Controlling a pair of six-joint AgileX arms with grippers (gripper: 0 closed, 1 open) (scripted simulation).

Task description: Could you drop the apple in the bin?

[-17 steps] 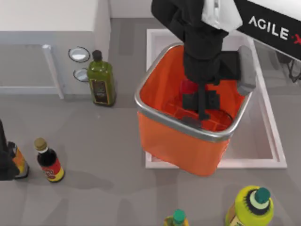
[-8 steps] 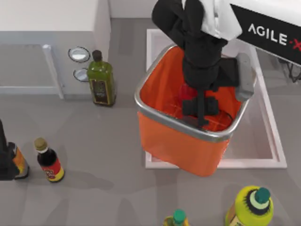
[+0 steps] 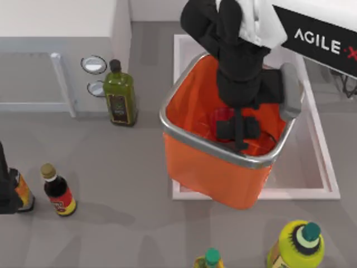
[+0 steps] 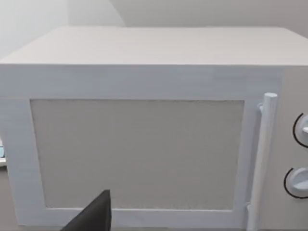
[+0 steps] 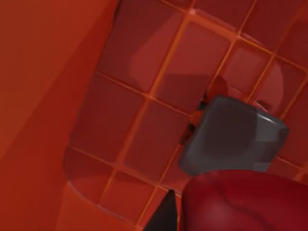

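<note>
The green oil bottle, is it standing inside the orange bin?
No, the green oil bottle stands on the counter, left of the bin.

The right gripper [image 3: 238, 129] hides most of the apple [image 3: 222, 116].

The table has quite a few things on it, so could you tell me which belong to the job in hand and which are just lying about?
Part of the job:
- apple, at the right gripper, inside the bin
- bin, orange, standing in the sink

Just lying about:
- microwave
- olive oil bottle
- sauce bottle
- yellow-green bottle
- left gripper, parked at the table's left edge
</note>
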